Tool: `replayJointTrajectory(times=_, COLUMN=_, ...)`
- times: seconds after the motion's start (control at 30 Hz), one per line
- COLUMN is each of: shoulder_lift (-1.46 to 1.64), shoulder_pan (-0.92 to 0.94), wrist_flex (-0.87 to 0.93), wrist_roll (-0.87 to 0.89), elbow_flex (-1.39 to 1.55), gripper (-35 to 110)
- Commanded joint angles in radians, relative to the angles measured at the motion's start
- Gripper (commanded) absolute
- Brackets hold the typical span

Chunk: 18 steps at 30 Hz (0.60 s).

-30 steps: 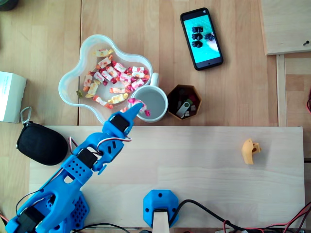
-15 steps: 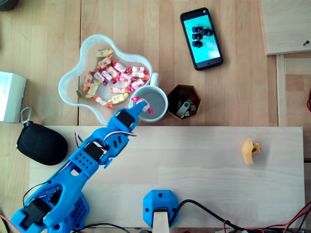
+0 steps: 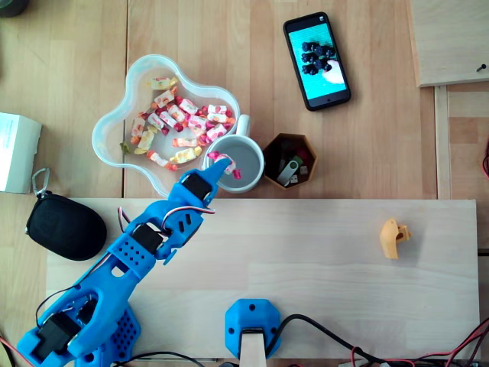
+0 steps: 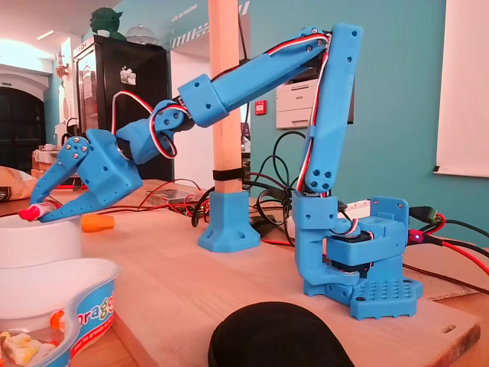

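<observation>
My blue gripper (image 3: 218, 165) is shut on a pink-and-white wrapped candy (image 3: 225, 164) and holds it just over the near-left rim of the white mug (image 3: 246, 155). In the fixed view the gripper (image 4: 36, 212) pinches the candy (image 4: 29, 212) right above the mug (image 4: 34, 243). Just left of the mug stands a wavy clear bowl (image 3: 106, 131) with several more wrapped candies (image 3: 187, 115). The fixed view shows the bowl (image 4: 88, 290) at the lower left.
A hexagonal wooden cup (image 3: 288, 160) with a USB stick stands right of the mug. A phone (image 3: 316, 60) lies farther back, a black pouch (image 3: 66, 225) at the left, an orange piece (image 3: 393, 238) at the right, and a blue post base (image 3: 251, 325) in front.
A second ago the arm swung a little to the right and the gripper carried the candy slightly farther over the mug. Nothing has moved in the last half second.
</observation>
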Motion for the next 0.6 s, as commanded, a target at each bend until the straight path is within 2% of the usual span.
replayJointTrajectory(times=0.0, shoulder_lift=0.011, shoulder_pan=0.017, wrist_flex=-0.009, wrist_roll=-0.006, elbow_flex=-0.055, gripper=-3)
replayJointTrajectory(times=0.57, shoulder_lift=0.011, shoulder_pan=0.018, wrist_flex=-0.009, wrist_roll=-0.006, elbow_flex=-0.057, gripper=0)
